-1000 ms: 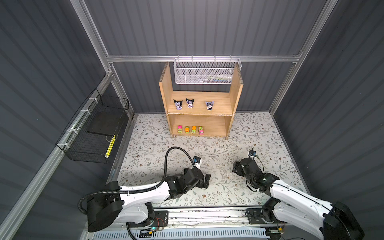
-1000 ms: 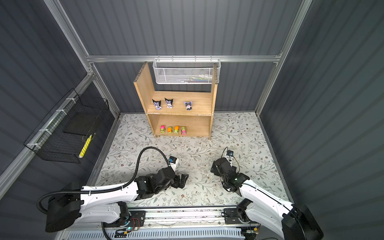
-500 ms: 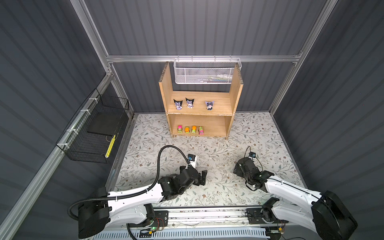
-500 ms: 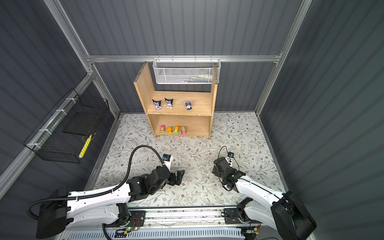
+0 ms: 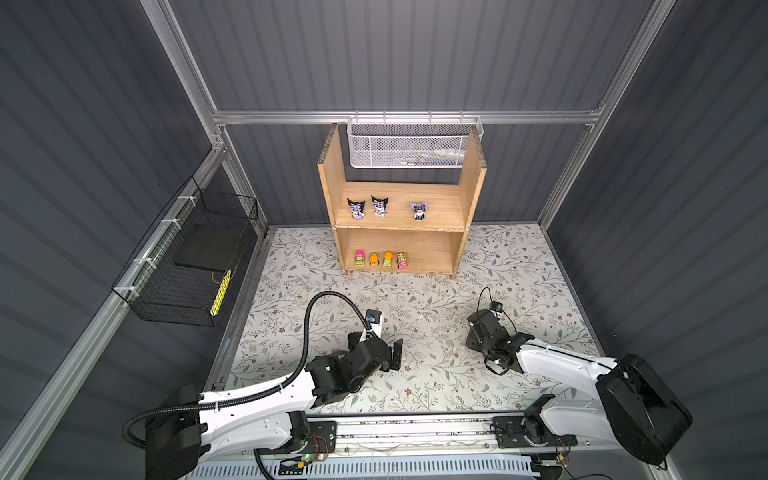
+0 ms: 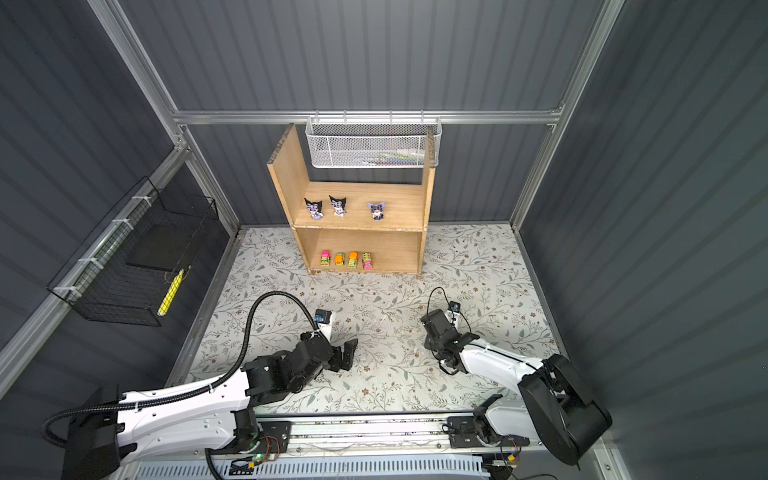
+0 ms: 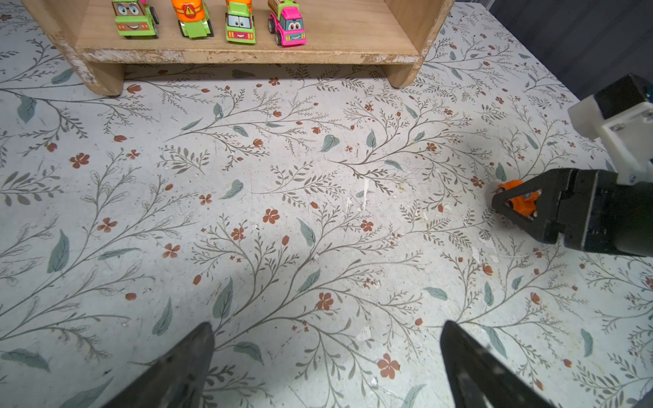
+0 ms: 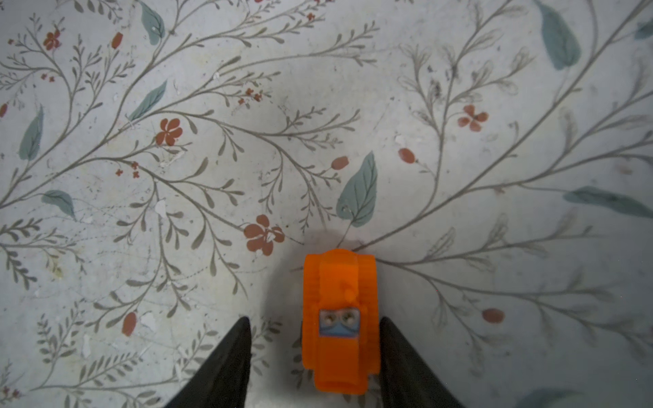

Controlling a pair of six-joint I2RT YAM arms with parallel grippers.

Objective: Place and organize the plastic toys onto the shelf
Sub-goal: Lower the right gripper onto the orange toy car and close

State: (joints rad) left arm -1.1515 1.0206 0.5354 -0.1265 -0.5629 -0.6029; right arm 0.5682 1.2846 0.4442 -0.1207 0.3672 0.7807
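Note:
The wooden shelf [image 5: 330, 183] [image 6: 286, 178] stands at the back. Three purple-and-black figurines [image 5: 379, 205] stand on its upper tier. Several toy cars [image 5: 382, 261] [image 7: 240, 24] are lined up on its lower tier. An orange toy car [image 8: 341, 318] [image 7: 519, 201] sits on the floral mat between the fingers of my right gripper [image 8: 314, 319] [image 5: 473, 336] [image 6: 428, 332]. One finger touches the car's side and a gap shows at the other. In both top views the gripper hides this car. My left gripper [image 7: 327, 324] [image 5: 397, 353] [image 6: 349, 353] hovers open and empty over the mat.
A white mesh basket [image 5: 415, 145] hangs above the shelf on the back rail. A black wire basket [image 5: 187, 262] holding a yellow item [image 5: 220, 286] hangs on the left wall. The arms' base rail [image 5: 415, 428] runs along the front edge.
My right gripper's jaws have narrowed around the orange car. My left arm has drawn back a little toward the left, its gripper still wide open.

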